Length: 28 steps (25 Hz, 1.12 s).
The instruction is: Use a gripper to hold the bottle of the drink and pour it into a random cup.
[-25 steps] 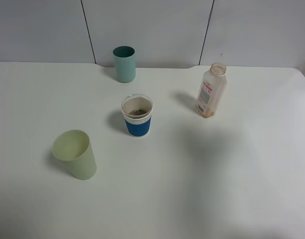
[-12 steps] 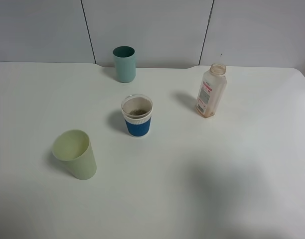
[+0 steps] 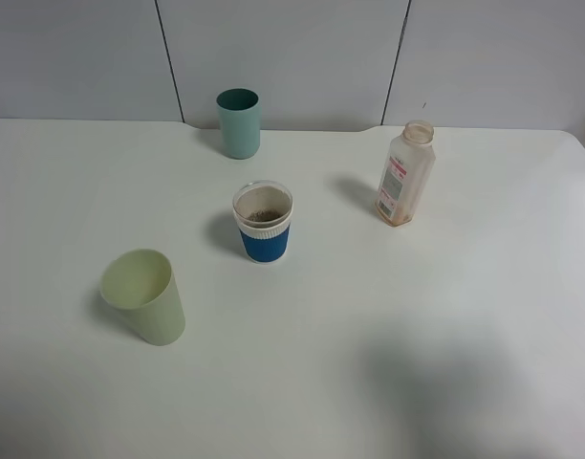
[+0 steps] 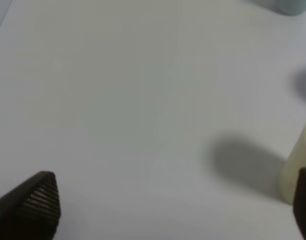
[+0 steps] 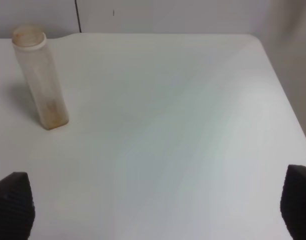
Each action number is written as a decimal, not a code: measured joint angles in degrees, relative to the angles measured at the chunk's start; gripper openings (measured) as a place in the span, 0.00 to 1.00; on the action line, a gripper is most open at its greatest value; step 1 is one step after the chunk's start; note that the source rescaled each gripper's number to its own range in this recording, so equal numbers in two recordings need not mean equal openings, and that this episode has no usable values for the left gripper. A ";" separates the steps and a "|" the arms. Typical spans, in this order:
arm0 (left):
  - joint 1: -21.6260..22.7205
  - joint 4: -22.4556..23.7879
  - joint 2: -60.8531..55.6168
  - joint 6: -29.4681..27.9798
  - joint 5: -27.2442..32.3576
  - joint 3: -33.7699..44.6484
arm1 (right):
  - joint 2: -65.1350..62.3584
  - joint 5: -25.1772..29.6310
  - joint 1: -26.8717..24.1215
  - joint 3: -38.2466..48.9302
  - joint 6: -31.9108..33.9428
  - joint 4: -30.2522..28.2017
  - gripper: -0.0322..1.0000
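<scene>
The bottle [image 3: 405,177] stands upright and uncapped at the back right of the white table, with a little brown drink at its bottom. It also shows in the right wrist view [image 5: 40,80]. The cup [image 3: 263,223], white with a blue sleeve, stands near the middle and holds some brown drink. My right gripper [image 5: 155,205] is open and empty, well short of the bottle. My left gripper [image 4: 173,210] is open and empty above bare table, beside the pale green cup [image 4: 298,170]. Neither gripper shows in the exterior high view.
A tall teal cup [image 3: 239,122] stands at the back, middle. A pale green cup [image 3: 144,296] stands at the front left. The table's right edge [image 5: 288,105] runs close to the right gripper. A grey panel wall [image 3: 292,57] backs the table.
A faint shadow on the right half of the table has slid toward the front edge. The bottle and the cups have not moved.
</scene>
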 joint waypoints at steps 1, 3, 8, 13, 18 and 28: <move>0.00 0.00 0.00 0.00 0.00 0.00 | 0.00 1.69 0.00 0.23 0.00 0.06 1.00; 0.00 0.00 0.00 0.00 0.00 0.00 | 0.00 3.30 0.00 0.60 0.00 0.06 1.00; 0.00 0.00 0.00 0.00 0.00 0.00 | 0.00 2.95 0.00 1.05 0.00 0.06 1.00; 0.00 0.00 0.00 0.00 0.00 0.00 | 0.00 2.87 0.00 1.27 0.00 0.06 1.00; 0.00 0.00 0.00 0.00 0.00 0.00 | 0.00 2.87 0.00 1.27 0.00 0.06 1.00; 0.00 0.00 0.00 0.00 0.00 0.00 | 0.00 2.87 0.00 1.27 0.07 0.06 1.00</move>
